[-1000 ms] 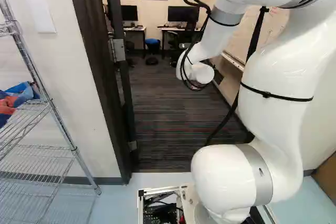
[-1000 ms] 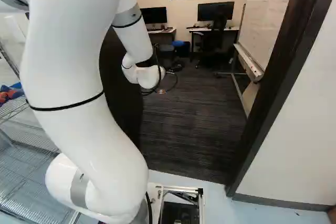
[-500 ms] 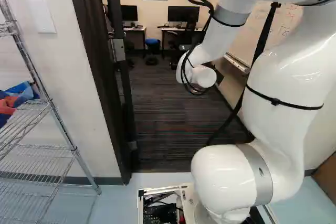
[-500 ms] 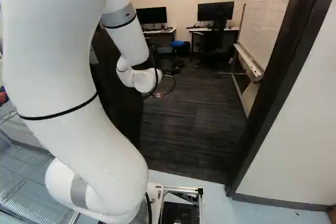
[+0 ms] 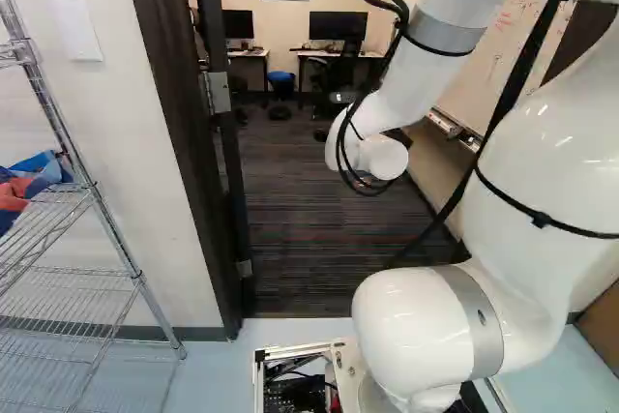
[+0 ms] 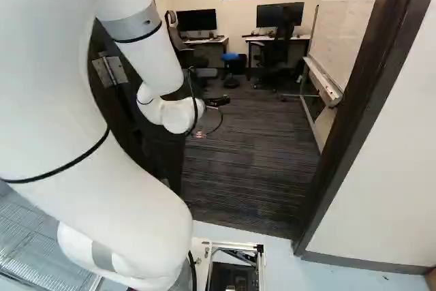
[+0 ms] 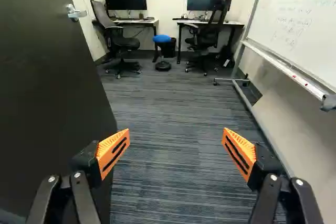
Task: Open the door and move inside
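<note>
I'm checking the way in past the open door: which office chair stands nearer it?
The office chair with the grey backrest, on the door's side of the blue-seated stool; the other office chair, black, stands on the whiteboard's side.

The white arm [image 5: 517, 181] arches up toward one o'clock in the left base view, then drops to its wrist [image 5: 382, 156]; the black hand [image 6: 218, 101] points ahead, toward twelve, orange-padded fingers [image 7: 108, 147] spread wide.

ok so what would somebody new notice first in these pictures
The big white arm, filling much of the right side of the left base view. Then the orange-padded fingers, standing open in the wrist view beside a dark open door, and beyond, a bright blue stool between the desks.
</note>
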